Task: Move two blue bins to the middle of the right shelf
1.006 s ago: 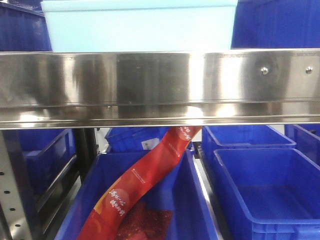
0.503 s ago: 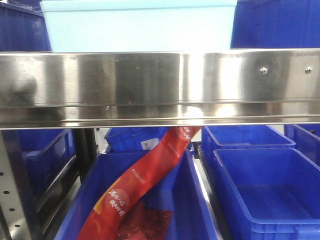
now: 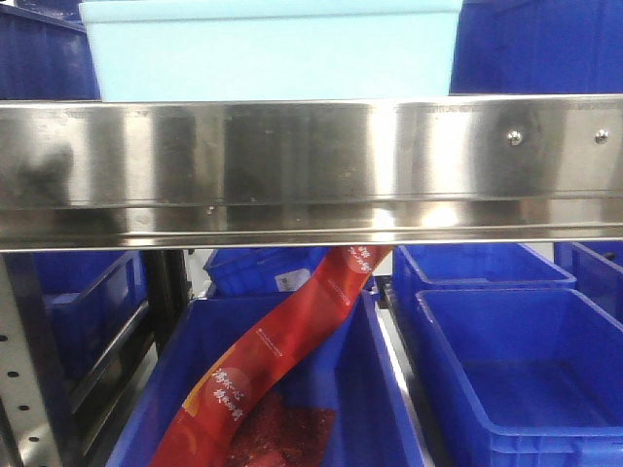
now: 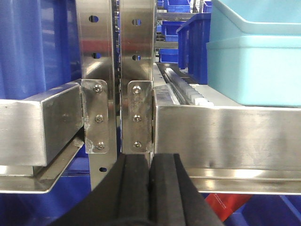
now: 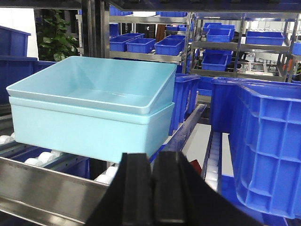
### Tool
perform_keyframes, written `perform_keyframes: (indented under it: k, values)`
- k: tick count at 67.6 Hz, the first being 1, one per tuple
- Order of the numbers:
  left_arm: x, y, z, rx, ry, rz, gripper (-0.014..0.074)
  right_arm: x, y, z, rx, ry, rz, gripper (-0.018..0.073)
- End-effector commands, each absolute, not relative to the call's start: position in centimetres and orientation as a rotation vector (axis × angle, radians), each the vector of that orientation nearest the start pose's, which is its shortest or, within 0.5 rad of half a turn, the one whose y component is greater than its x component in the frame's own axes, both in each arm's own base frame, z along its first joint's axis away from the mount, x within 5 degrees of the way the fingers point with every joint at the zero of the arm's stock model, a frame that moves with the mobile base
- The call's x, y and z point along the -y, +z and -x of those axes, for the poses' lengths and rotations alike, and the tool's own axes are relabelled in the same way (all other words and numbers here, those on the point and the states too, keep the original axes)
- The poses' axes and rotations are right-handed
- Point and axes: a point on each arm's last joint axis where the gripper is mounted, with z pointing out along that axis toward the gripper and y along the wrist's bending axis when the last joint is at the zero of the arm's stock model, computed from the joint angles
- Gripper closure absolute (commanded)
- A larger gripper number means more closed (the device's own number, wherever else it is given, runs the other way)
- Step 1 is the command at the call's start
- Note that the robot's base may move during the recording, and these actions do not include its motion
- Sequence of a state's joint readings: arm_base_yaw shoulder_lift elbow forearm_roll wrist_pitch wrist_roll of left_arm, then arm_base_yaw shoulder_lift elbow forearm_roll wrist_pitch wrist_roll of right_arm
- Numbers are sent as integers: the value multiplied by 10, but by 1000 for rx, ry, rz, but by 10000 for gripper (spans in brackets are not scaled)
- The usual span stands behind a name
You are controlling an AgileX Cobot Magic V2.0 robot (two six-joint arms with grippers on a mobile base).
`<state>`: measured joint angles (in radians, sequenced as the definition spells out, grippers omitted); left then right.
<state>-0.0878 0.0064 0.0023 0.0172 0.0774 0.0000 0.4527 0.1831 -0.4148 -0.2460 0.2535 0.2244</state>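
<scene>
The two blue bins are pale sky-blue tubs nested one in the other, upper (image 5: 94, 82) inside lower (image 5: 89, 129). They stand on a roller shelf behind a steel rail (image 5: 47, 188). The front view shows them above the rail as one pale front wall (image 3: 268, 53), and the left wrist view shows them at the right (image 4: 256, 70). My left gripper (image 4: 150, 160) is shut and empty, in front of the shelf posts, left of the bins. My right gripper (image 5: 153, 157) is shut and empty, just before the bins' near right corner.
A wide steel shelf rail (image 3: 311, 165) spans the front view. Below it are dark blue bins (image 3: 516, 379), one with a red packet strip (image 3: 282, 341). Upright steel posts (image 4: 115, 70) stand left of the pale bins. A tall dark blue bin (image 5: 268, 141) stands to their right.
Nothing has visibly moved; only dim reflections on the steel rail have shifted slightly.
</scene>
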Motion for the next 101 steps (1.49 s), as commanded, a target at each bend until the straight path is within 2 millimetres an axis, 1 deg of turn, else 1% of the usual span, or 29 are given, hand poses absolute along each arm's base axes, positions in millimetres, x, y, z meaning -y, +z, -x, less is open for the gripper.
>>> perform_keyframes:
  k: [1, 17, 23, 31, 35, 41, 46, 58, 64, 68, 71, 101]
  values:
    - [5, 208, -56, -1541, -59, -75, 707, -17, 320, -48, -1448, 299, 305, 721]
    - [5, 208, -56, -1541, -59, -75, 707, -17, 322, -47, -1428, 304, 305, 721]
    - [5, 208, -56, -1541, -59, -75, 707, -18, 319, -48, -1444, 315, 282, 721]
    - [5, 208, -56, -1541, -59, -75, 707, -17, 309, -52, -1470, 269, 216, 721]
    - [5, 208, -56, -1541, -59, -75, 707, -13, 301, -56, -1472, 212, 149, 721]
    - [5, 208, -56, -1541, -59, -75, 707, -8, 282, -60, -1497, 142, 54, 721]
    - [5, 208, -56, -1541, -59, -75, 707, -5, 266, -61, -1514, 107, 20, 721]
    - [5, 208, -56, -1541, -59, -75, 707, -3, 224, -58, -1530, 87, -19, 721]
    - [5, 208, -56, -1541, -59, -75, 707, -2, 210, -56, -1518, 90, -40, 721]
    - [5, 208, -56, -1541, -59, -75, 707, -1, 211, -56, -1508, 92, -56, 721]
    - [5, 208, -56, -1541, -59, -75, 707, -1, 207, -56, -1546, 91, -59, 721]
    - [5, 208, -56, -1541, -59, -75, 707, -1, 208, -56, -1536, 79, -52, 721]
